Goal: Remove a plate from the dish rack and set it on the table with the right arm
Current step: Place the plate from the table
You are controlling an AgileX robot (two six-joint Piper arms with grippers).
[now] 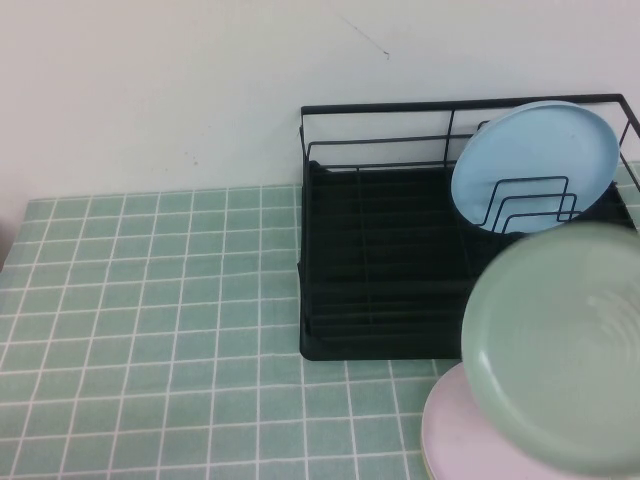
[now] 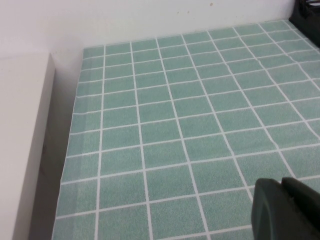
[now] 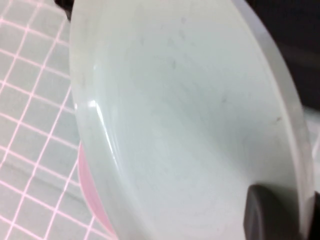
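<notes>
A: Nearest item, high view?

B: Round pale pink plate [image 1: 447,440], flat on the mint-green tiled table [image 1: 150,330] at the near right corner. Only its left part shows. The right wrist view shows a pink sliver [image 3: 90,192] below the green rim.

A: And above it?

B: Round pale mint-green glossy plate [image 1: 560,345], shallow raised rim, tilted, held in the air over the pink plate. It overlaps the near right corner of the rack in the high view. It is out of the rack and not on the table.

A: Right gripper?

B: Not visible in the high view. In the right wrist view the green plate [image 3: 190,125] fills nearly everything, and the right gripper [image 3: 272,212] shows with one black finger lying on the plate's face near the rim. The other finger shows in part at the right edge, just past the plate's rim. Plate airborne with the finger on it: recorded as clamped on the plate's rim.

A: Farther back?

B: Large rectangular black wire dish rack [image 1: 385,260] with slatted base tray, against the white wall [image 1: 150,90]. A round light blue plate [image 1: 535,165] stands on edge in the upright wire dividers at its far right.

A: Left gripper?

B: Seen only in the left wrist view: a dark tip [image 2: 285,210] over bare tiles [image 2: 175,120], well apart from the rack, whose black corner [image 2: 307,12] shows far off. Its fingers are together.
</notes>
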